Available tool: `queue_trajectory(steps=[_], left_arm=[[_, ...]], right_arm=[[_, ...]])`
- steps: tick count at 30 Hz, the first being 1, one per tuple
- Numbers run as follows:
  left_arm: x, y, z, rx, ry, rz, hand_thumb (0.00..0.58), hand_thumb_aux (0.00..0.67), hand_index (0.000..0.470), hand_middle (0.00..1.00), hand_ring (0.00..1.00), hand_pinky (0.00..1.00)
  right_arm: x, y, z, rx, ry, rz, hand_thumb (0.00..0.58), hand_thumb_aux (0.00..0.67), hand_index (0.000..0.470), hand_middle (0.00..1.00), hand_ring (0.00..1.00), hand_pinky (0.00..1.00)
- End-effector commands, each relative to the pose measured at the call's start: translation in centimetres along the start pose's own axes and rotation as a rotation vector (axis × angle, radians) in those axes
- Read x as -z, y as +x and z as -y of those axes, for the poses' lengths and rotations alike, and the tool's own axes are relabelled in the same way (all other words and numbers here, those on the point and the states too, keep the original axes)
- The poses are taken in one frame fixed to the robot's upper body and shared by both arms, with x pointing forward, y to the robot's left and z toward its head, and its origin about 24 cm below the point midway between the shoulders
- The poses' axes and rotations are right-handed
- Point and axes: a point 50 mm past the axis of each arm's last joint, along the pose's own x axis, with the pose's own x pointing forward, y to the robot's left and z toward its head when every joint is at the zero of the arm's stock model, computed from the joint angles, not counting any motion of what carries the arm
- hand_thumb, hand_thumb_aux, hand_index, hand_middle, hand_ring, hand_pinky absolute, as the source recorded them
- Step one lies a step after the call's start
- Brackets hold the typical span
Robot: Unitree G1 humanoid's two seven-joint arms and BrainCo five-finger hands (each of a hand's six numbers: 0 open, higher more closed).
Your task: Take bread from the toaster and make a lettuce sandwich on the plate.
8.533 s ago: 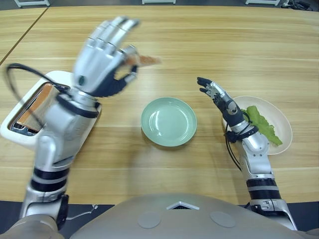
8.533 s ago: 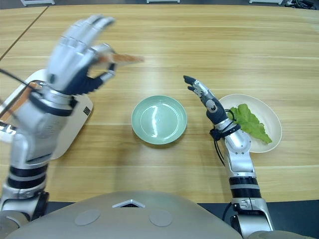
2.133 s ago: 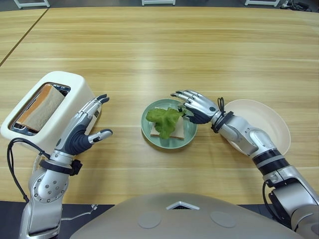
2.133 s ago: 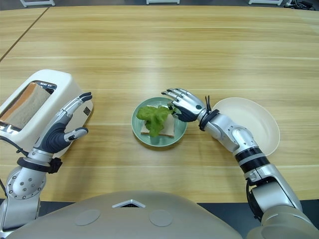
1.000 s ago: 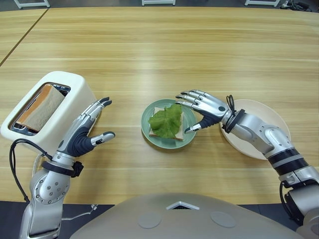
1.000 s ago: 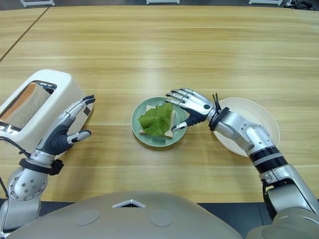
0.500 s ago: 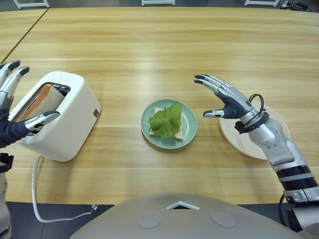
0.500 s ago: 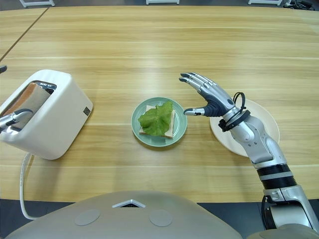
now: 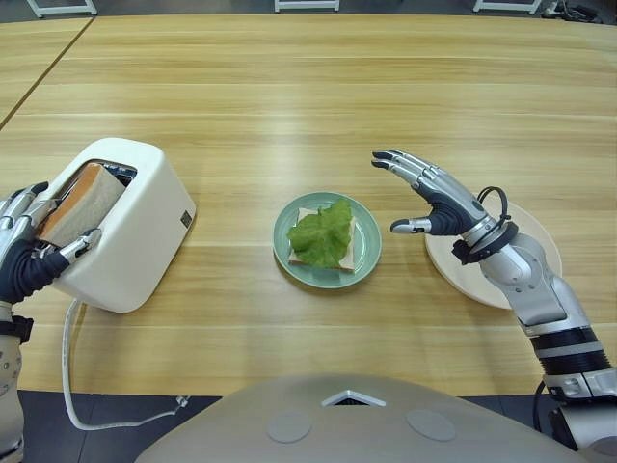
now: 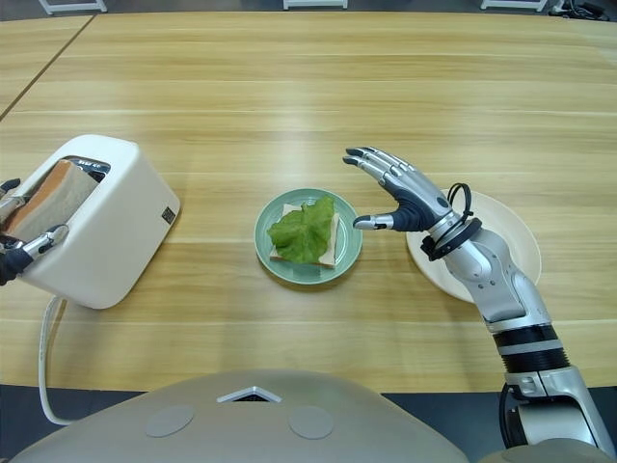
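Observation:
A white toaster [image 9: 135, 231] stands at the left with a bread slice [image 9: 82, 198] sticking up out of its slot. My left hand [image 9: 24, 256] is at the toaster's near end, open, with its fingers on one side of that slice and its thumb on the other. The green plate [image 9: 368, 253] in the middle holds a bread slice [image 9: 355, 258] with a lettuce leaf [image 9: 321, 231] lying on top. My right hand [image 9: 439, 198] hovers open just right of the green plate, holding nothing.
A cream plate [image 9: 525, 280] lies at the right, partly under my right forearm. The toaster's white cord [image 9: 72, 386] loops off the table's near edge. Bare wooden table stretches behind the plates.
My left hand has come down from above the toaster to bracket the near end of the bread in the slot. My right hand has hardly shifted.

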Motion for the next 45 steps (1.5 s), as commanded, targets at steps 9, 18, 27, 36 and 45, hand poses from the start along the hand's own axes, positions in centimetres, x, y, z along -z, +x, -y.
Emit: queue_trajectory(steps=[9, 18, 27, 36, 45], left_arm=[[-0.7, 0.2, -0.2, -0.021, -0.059, 0.059, 0.580, 0.670, 0.470, 0.00, 0.00, 0.00], [-1.9, 1.3, -5.9, -0.362, -0.142, 0.218, 0.580, 0.670, 0.470, 0.00, 0.00, 0.00], [-9.7, 3.5, -6.8, -0.418, -0.125, 0.521, 0.580, 0.670, 0.470, 0.00, 0.00, 0.00], [-18.9, 6.2, -1.2, -0.296, 0.036, 0.763, 0.580, 0.670, 0.470, 0.00, 0.00, 0.00], [-24.8, 6.7, 7.0, -0.213, 0.219, 0.983, 0.580, 0.670, 0.470, 0.00, 0.00, 0.00]], right_arm=[[-0.1, 0.1, -0.2, -0.014, -0.023, 0.003, 0.000, 0.000, 0.000, 0.00, 0.00, 0.00], [0.1, 0.1, 0.1, 0.005, -0.032, -0.003, 0.000, 0.000, 0.000, 0.00, 0.00, 0.00], [0.5, 0.8, 0.5, 0.042, -0.028, -0.009, 0.000, 0.000, 0.000, 0.00, 0.00, 0.00], [1.0, 1.3, 0.8, 0.080, -0.021, -0.031, 0.000, 0.000, 0.000, 0.00, 0.00, 0.00], [1.3, 1.6, 0.6, 0.074, -0.013, -0.035, 0.000, 0.000, 0.000, 0.00, 0.00, 0.00]])
